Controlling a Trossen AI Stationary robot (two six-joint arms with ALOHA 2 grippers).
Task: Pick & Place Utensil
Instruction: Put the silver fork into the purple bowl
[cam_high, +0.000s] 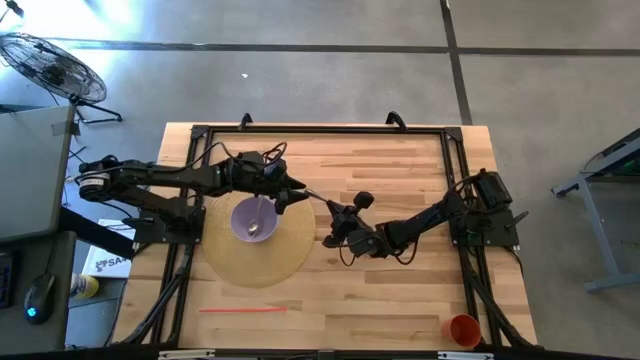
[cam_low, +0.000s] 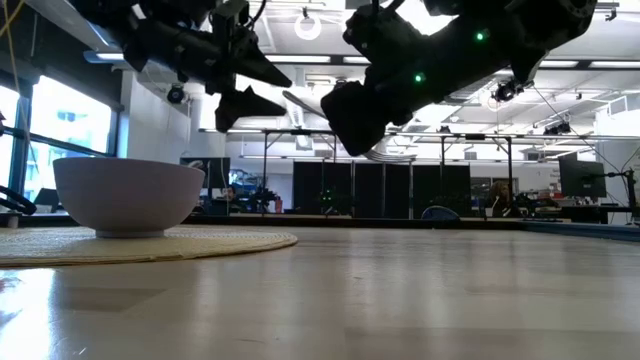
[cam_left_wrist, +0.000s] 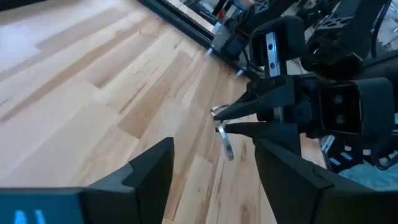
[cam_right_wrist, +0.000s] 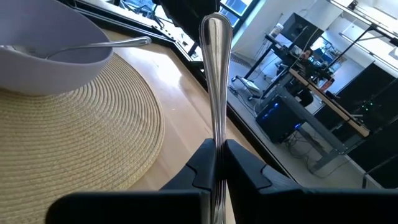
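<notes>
My right gripper (cam_high: 333, 210) (cam_right_wrist: 216, 148) is shut on a slim metal utensil (cam_right_wrist: 214, 74) (cam_high: 318, 196), raised above the table just right of the woven round placemat (cam_high: 262, 262). The handle's free end points toward my left gripper (cam_high: 298, 190) (cam_left_wrist: 214, 146). That gripper is open, with its fingers standing apart around that end without touching it. A lilac bowl (cam_high: 238, 212) (cam_low: 128, 195) stands on the placemat with a second metal spoon (cam_high: 258, 224) (cam_right_wrist: 102, 45) leaning inside it. My right gripper pinches the utensil's handle (cam_right_wrist: 215, 134) between its two fingers, which lie along the handle. The long handle sticks out past the fingertips toward the bowl side, slanting upward. The utensil is lifted clear of the table; its other end shows below the gripper.
A thin red stick (cam_high: 243, 310) lies near the table's near edge. An orange cup (cam_high: 463, 328) stands at the near right corner. A black frame (cam_high: 320, 130) runs around the wooden tabletop. Bare wood lies between the placemat and the right arm's base.
</notes>
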